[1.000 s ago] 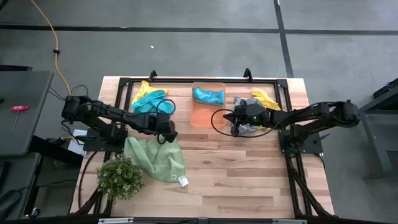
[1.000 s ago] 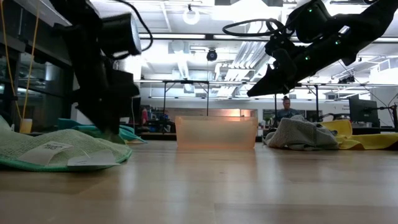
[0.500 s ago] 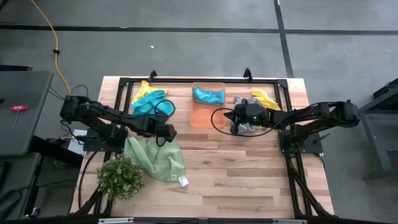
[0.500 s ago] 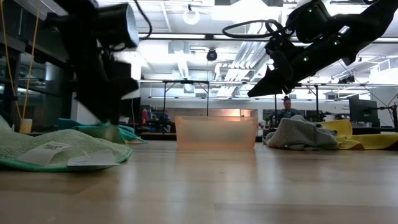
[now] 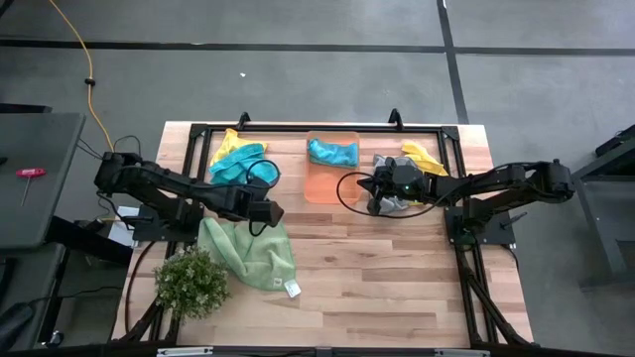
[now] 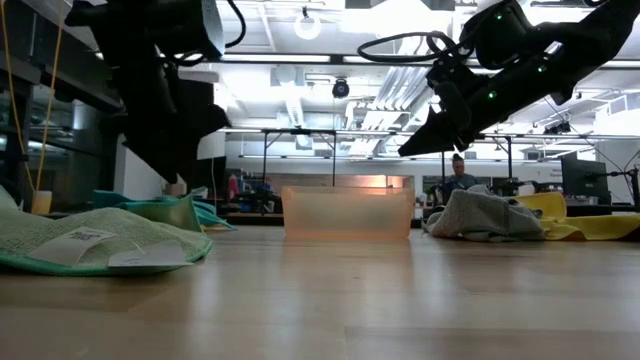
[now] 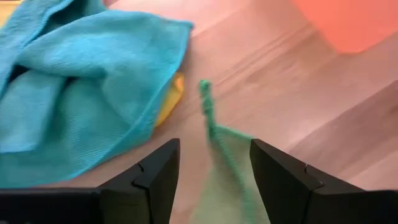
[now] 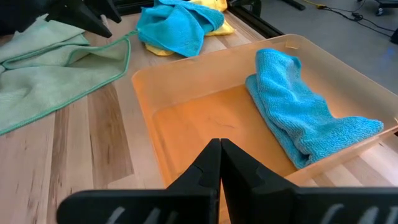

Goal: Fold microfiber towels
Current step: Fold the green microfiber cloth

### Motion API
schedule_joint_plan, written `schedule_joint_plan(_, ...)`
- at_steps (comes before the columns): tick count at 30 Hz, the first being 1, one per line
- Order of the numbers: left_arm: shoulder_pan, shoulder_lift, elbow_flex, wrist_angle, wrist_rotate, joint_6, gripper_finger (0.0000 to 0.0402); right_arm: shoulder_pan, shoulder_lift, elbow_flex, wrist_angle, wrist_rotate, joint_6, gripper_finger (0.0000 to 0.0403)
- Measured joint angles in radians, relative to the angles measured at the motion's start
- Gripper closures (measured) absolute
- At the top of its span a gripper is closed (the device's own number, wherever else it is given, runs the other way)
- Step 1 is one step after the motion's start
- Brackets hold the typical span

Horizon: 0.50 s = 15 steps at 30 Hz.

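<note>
The left gripper (image 5: 274,211) is seen with its two dark fingers partly open, and nothing is held between them. It is placed just above the far corner of the soft light green microfiber towel (image 5: 250,253), which is lying crumpled on the wooden table (image 5: 397,288) near the small bushy green plant (image 5: 190,282). In the left wrist view, a thin green edge of this towel (image 7: 217,134) is seen standing up between the fingers. The towel is judged to be light, floppy and a little grippy, so it can be picked up best by a corner or a hem, and it will sag when lifted.

The right gripper (image 5: 373,188) is pressed shut and empty, held over the table beside the orange see-through plastic bin (image 5: 319,185). A blue towel (image 5: 332,152) is lying in that bin. A grey towel (image 5: 393,202) is found under the right arm.
</note>
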Motion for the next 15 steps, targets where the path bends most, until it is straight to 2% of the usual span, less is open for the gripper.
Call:
schedule_joint_plan(7, -0.024, 0.003, -0.008, 0.037, -0.075, -0.005, 0.0216, 0.0, 0.0, 0.0, 0.0, 0.009, 0.0, 0.0403)
schedule_joint_plan(15, -0.025, 0.089, -0.029, 0.063, -0.08, -0.028, 0.0216, 0.0, 0.0, 0.0, 0.001, 0.01, 0.0, 0.0403)
